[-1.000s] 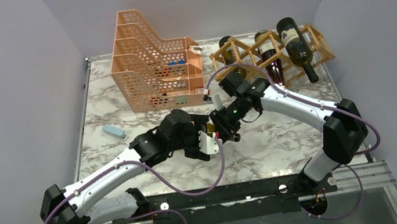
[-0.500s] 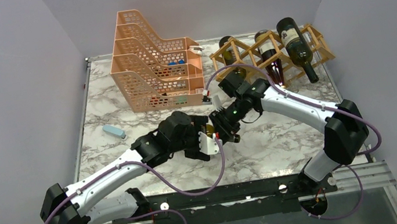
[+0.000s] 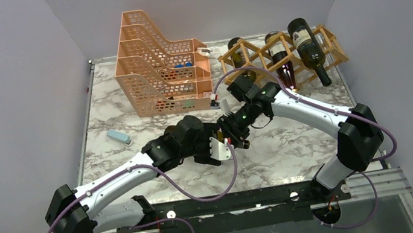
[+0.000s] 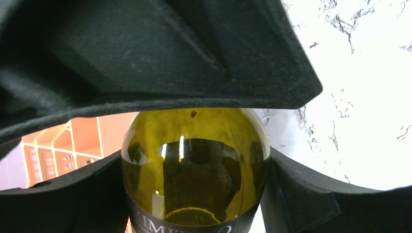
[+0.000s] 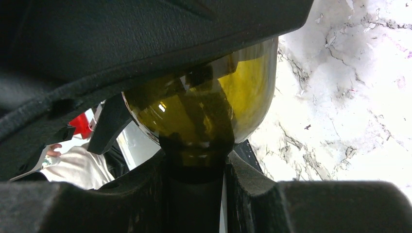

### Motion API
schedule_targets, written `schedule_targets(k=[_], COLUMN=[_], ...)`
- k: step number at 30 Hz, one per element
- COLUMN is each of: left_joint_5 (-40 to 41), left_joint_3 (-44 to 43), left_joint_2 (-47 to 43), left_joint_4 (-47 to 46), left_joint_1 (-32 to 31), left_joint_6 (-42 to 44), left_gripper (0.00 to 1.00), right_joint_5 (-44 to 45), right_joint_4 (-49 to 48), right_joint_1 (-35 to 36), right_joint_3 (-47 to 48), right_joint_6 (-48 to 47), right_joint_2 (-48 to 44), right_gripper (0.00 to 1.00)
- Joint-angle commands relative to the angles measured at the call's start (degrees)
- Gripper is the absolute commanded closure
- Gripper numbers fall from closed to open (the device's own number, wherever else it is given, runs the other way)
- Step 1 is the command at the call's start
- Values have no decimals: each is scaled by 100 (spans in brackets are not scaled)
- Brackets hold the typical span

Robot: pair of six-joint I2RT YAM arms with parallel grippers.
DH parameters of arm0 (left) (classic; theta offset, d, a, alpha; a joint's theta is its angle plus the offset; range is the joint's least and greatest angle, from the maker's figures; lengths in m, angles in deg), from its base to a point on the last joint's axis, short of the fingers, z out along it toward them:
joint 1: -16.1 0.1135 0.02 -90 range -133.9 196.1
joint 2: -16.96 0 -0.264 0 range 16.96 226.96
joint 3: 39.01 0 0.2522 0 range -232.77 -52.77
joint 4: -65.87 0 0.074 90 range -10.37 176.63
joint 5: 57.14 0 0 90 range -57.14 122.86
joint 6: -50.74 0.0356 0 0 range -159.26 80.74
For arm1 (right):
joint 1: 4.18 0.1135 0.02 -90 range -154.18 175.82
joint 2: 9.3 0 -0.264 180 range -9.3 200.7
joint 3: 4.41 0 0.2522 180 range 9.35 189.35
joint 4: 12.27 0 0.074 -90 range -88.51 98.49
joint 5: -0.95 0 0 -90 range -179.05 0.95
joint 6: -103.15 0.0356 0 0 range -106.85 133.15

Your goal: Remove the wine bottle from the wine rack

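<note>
A green glass wine bottle (image 4: 194, 165) hangs off the rack above the middle of the table, held between both arms. My right gripper (image 5: 197, 194) is shut on its dark neck, just below the shoulder (image 5: 214, 111). My left gripper (image 4: 194, 194) has its black pads pressed on both sides of the bottle's body, above the dark label. In the top view both grippers meet (image 3: 218, 145) (image 3: 236, 138) and hide most of the bottle. The tan wooden wine rack (image 3: 327, 38) stands at the back right with three more bottles in it (image 3: 308, 47).
An orange perforated tiered organizer (image 3: 161, 68) stands at the back centre-left, close behind the grippers. A small blue-grey block (image 3: 118, 136) lies on the marble top at left. Grey walls close in the table's left, back and right sides.
My left arm has edged a little towards the bottle and its jaws have narrowed onto the bottle's body. The right arm and its grip on the neck have not moved.
</note>
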Motion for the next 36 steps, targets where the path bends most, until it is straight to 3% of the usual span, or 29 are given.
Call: schedule_targets(k=[1,3,7,15,20,24,30,33,36], left_joint_5=[28,103,350,754,936,1245,2136,2815,3147], left_joint_3=[-82,15,413,1050,1133,1215,1347,1392,1467], left_joint_2=[-137,-272,-603,-1062,-1127,-1205,-1277,-1332,-1430], left_joint_4=[-307,-475,-1105,-2028,-2126,-2486,-3240,-3623,-3880], left_joint_1=[-38,-38,-38,-38,-36,-30,-24,95,626], left_joint_6=[-135,-229,-587,-1205,-1267,-1650,-2786,-3297,-3883], left_gripper=[24,31,42,47,48,49,49,49,49], right_joint_5=[-381,-213,119,1058,1836,3306,4570,4782,4729], right_joint_4=[-416,-484,-661,-348,22,0,-831,-1115,-1310], right_joint_1=[45,41,43,-77,-291,-563,-1035,-1036,-1036], right_joint_3=[108,110,143,834,1321,1700,1481,1309,1135], right_joint_6=[-32,82,396,339,187,534,725,668,577], right_joint_2=[-281,-313,-407,-464,-592,-1011,-1960,-2268,-2511], right_gripper=[93,88,67,18,11,5,0,0,0])
